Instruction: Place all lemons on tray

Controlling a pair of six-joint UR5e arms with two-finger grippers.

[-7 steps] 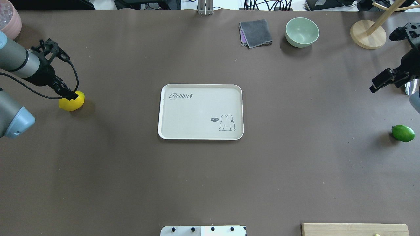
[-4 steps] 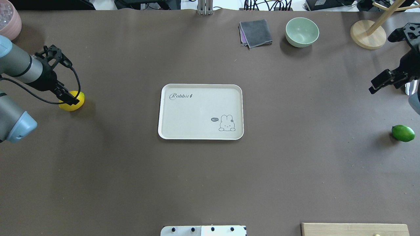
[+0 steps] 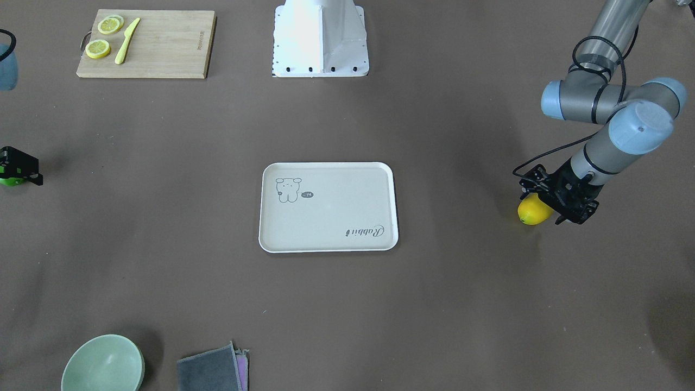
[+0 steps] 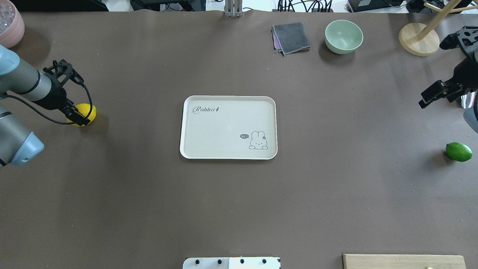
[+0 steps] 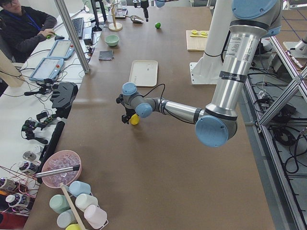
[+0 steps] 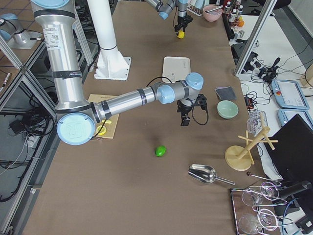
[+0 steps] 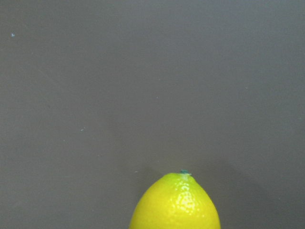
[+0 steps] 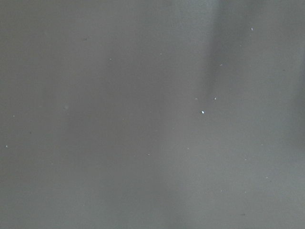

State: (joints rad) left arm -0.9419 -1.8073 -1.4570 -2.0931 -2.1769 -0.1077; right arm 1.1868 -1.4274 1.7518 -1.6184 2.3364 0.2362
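The yellow lemon [image 4: 89,110] lies on the brown table at the far left, well left of the tray [image 4: 224,127]. My left gripper [image 4: 77,116] is down over it, fingers on either side and seemingly open. The lemon rests on the table and fills the bottom edge of the left wrist view [image 7: 175,204]. The green lemon [image 4: 458,152] lies at the far right. My right gripper [image 4: 424,101] hangs above the table beyond it, apart from it. It is open. The off-white tray with "Rabbit" script holds nothing.
A green bowl [image 4: 343,36], a folded grey cloth [image 4: 291,37] and a wooden stand base [image 4: 418,39] sit at the far edge. A bamboo board [image 3: 157,49] with lemon slices and a knife lies near the robot's base. A pink bowl [image 4: 9,22] is at the far left corner.
My left gripper has come down and toward the robot, covering more of the yellow lemon. The lemon has not moved. The right gripper has barely shifted.
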